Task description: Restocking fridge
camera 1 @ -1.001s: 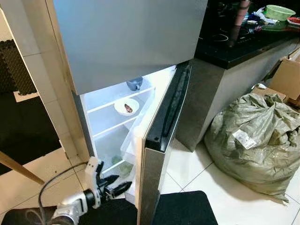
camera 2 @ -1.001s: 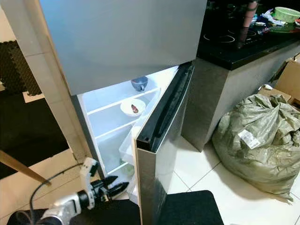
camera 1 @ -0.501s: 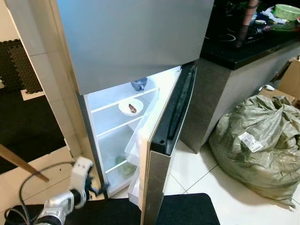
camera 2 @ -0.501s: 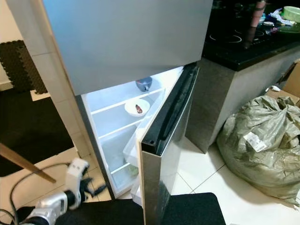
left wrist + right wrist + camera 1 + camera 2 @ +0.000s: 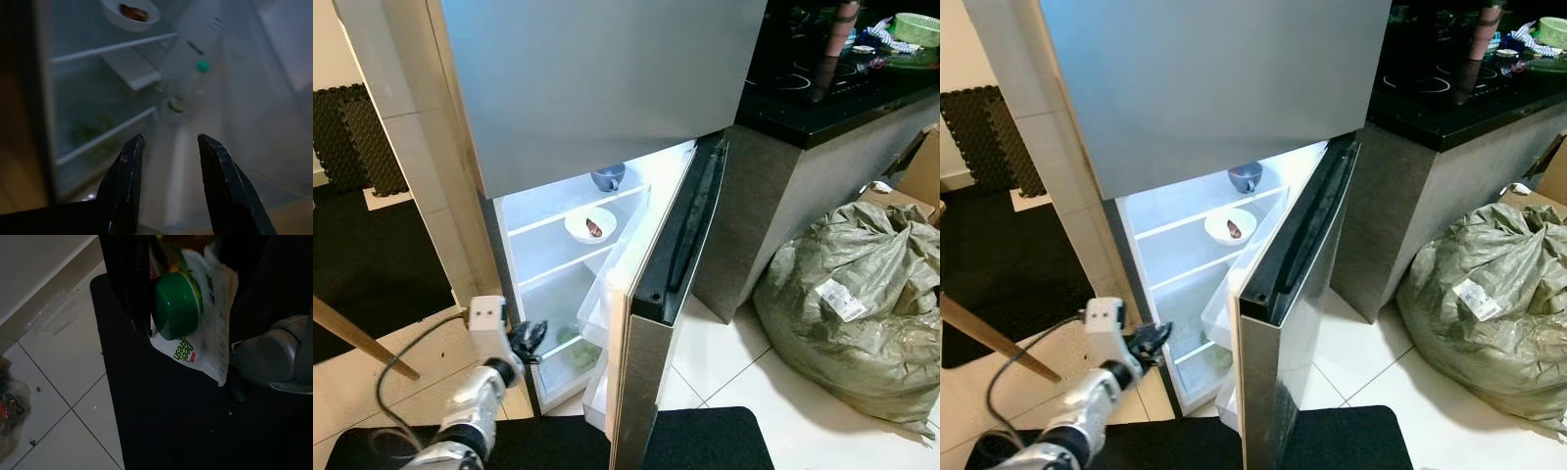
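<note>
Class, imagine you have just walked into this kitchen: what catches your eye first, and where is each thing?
The lit fridge stands with its lower door swung open; a white bowl sits on a shelf and a blue cup on the shelf above it. The left hand hovers, fingers apart, at the opening's lower left edge. A bulging grey-green sack slumps on the tiled floor to the right.

The fridge's upper shelf [image 5: 570, 201] carries a blue cup [image 5: 607, 177]; the shelf [image 5: 548, 262] below carries a white bowl [image 5: 590, 225].
</note>
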`<state>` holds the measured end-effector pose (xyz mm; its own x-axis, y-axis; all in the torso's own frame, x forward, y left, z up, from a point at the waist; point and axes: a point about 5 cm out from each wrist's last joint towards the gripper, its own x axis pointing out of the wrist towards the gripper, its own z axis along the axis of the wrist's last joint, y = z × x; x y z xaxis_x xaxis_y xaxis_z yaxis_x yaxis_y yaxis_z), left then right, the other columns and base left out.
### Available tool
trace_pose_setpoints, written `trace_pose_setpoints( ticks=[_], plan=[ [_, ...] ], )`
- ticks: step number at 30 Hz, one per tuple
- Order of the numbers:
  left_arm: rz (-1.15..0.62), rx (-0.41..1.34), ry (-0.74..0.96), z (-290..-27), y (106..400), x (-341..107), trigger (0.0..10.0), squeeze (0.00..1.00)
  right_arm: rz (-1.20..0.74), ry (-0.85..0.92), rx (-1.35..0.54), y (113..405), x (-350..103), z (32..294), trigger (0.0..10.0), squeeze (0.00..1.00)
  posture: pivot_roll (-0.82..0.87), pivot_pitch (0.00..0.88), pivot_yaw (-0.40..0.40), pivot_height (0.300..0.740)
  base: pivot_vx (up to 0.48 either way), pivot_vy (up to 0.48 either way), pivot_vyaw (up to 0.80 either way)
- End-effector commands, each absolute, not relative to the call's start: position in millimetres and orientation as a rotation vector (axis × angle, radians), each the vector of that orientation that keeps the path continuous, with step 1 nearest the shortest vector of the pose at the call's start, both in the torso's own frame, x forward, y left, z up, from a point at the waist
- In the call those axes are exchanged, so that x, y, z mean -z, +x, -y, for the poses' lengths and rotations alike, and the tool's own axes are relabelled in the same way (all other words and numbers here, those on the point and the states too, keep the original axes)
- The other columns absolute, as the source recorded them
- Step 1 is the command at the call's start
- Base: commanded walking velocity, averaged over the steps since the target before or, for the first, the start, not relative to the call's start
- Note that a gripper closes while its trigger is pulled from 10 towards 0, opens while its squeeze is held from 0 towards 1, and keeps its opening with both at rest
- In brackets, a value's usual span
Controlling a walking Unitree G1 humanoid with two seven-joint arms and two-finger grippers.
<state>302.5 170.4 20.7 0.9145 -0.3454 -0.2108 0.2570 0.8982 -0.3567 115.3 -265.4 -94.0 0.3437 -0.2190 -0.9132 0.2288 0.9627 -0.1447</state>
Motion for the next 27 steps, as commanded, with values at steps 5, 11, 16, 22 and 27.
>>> trace_pose_setpoints(
  ticks=[5,11,16,22,27],
  plan=[
    [-0.279,0.428,-0.355,-136.0,304.7,-21.8,10.0,0.00,-1.198,0.006,0.286,113.6,94.7,264.7,10.0,0.00,-0.05,0.000,-0.017,0.740,0.000,0.000,0.00],
    [-0.253,0.512,-0.394,-109.7,307.6,-28.2,10.0,0.00,-1.198,0.007,0.287,113.3,94.7,265.0,10.0,0.00,-0.05,0.000,-0.016,0.740,0.000,0.000,0.00],
    [-0.222,0.692,-0.396,-74.7,306.3,-38.1,10.0,0.00,-1.197,0.006,0.288,113.6,94.4,265.6,10.0,0.00,-0.06,0.000,-0.015,0.740,0.000,0.000,0.00],
    [-0.193,0.901,-0.393,-41.5,298.7,-47.3,10.0,0.00,-1.196,0.006,0.288,114.0,94.3,265.7,10.0,0.00,-0.06,0.000,-0.010,0.740,0.000,0.000,0.00],
    [-0.147,1.183,-0.408,-1.1,283.7,-62.3,10.0,0.00,-1.200,0.007,0.287,113.5,94.7,264.8,10.0,0.00,-0.06,0.000,-0.006,0.740,0.000,0.000,0.00]
  ],
)
